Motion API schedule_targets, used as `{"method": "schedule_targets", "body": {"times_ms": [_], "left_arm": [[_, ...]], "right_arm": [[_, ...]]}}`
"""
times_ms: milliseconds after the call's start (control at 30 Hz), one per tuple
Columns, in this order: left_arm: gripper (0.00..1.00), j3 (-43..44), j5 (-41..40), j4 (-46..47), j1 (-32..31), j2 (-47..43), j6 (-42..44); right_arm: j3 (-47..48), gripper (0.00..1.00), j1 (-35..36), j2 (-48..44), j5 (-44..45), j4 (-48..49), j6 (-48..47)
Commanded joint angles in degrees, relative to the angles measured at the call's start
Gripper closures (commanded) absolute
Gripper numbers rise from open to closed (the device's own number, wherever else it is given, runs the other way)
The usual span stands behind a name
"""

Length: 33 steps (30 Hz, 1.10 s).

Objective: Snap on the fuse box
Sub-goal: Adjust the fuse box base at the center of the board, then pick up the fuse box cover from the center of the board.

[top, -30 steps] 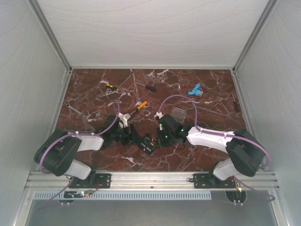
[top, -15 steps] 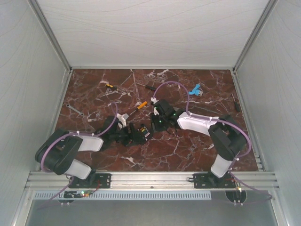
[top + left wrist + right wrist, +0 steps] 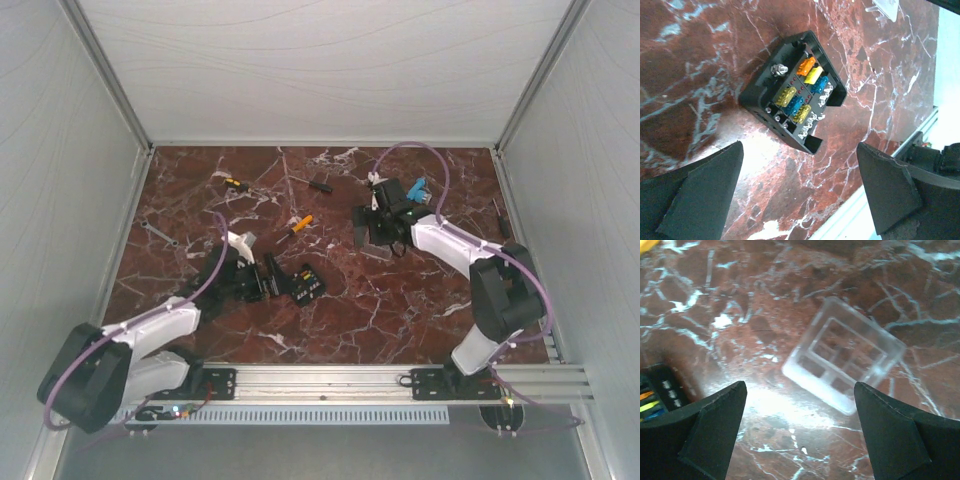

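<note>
Red marble table point(image 3: 400, 300), fuse box point(image 3: 309, 284) sitting open-faced near the front. Clear lid point(image 3: 842, 361) lying flat, apart from it. Screwdrivers point(image 3: 320, 184) scattered at back.

The red-brown, white-veined marble-look surface point(image 3: 700, 75) is polished smooth and glossy, with bright glare. The small black square plastic fuse box point(image 3: 760, 97) looks matt, its coloured fuses point(image 3: 812, 76) translucent plastic, its stud point(image 3: 778, 71) shiny metal. The clear square plastic lid point(image 3: 842, 354) is smooth. The left end effector point(image 3: 800, 170) has matt black fingers point(image 3: 700, 195).
</note>
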Motion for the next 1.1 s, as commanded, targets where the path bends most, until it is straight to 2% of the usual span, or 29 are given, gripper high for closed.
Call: {"method": "schedule_targets", "body": {"times_ms": [0, 133, 233, 367, 600, 833, 1067], "left_arm": [[0.03, 1.13, -7.37, -7.34, 0.83, -5.84, 5.47], [0.01, -1.31, -10.09, -7.01, 1.41, -9.25, 6.59], [0.01, -1.57, -9.87, -7.21, 1.89, -9.97, 6.76], [0.01, -1.70, -9.16, -6.77, 1.94, -9.78, 6.66], [0.02, -1.81, -8.30, -5.95, 2.03, -8.70, 6.53], [0.03, -1.92, -7.93, -5.68, 2.03, -8.53, 6.52], [0.04, -1.91, -7.62, -5.31, 2.03, -8.58, 6.43]], "right_arm": [[-0.56, 0.12, -4.73, 0.13, 0.01, 0.62, -0.18], [-7.51, 0.12, -13.55, -3.63, -14.17, 8.35, 4.09], [-11.04, 0.14, -18.99, -4.19, -21.71, 13.71, 7.16], [-13.74, 0.23, -24.08, -1.37, -31.34, 20.49, 11.00], [-15.32, 0.37, -25.64, 3.97, -36.35, 25.75, 13.61], [-15.87, 0.64, -25.65, 6.76, -41.14, 29.44, 14.47], [-15.47, 0.91, -24.04, 4.17, -45.69, 30.59, 13.33]]}}
